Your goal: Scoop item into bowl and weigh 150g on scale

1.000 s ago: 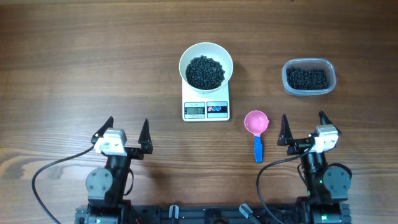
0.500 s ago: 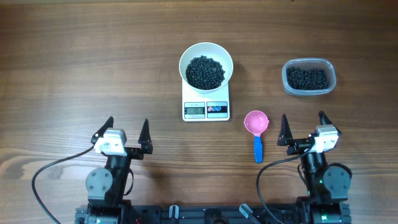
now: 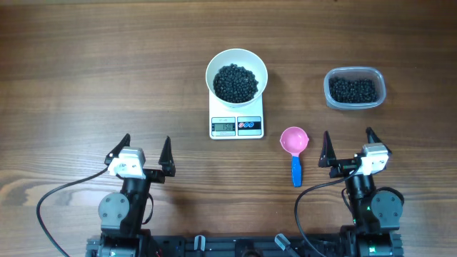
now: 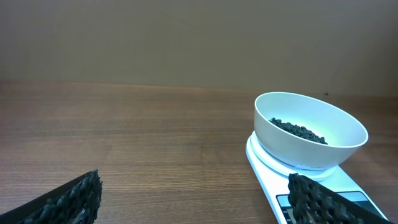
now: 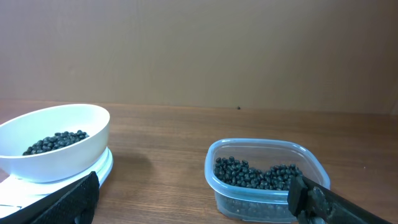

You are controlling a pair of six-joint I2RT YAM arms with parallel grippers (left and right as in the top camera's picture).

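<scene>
Nearest the robot's base, the left end effector (image 3: 146, 143) and the right end effector (image 3: 348, 139) both hang over bare table (image 3: 86, 71) with their jaws spread wide and nothing between them. Neither touches any object, which reads as a parked, hands-off pose.

Just left of the right end effector lies the scoop (image 3: 294, 146), flat on the wood with its pink cup empty and facing up. Its blue handle points back toward the robot, an easy pickup if more is needed.

Farther out, at mid-table, sits the scale (image 3: 236, 125) with its display strip turned toward the robot. The bowl (image 3: 211, 71) rests on its platform, so whatever goes in is weighed directly. A mound of beads (image 3: 235, 83) fills the bowl's bottom. The digits are too small to read with certainty.

To the right, well apart from the scale, the clear tub (image 3: 330, 93) holds the remaining beads. Judging by the released scoop, the weighing looks finished or nearly so.
</scene>
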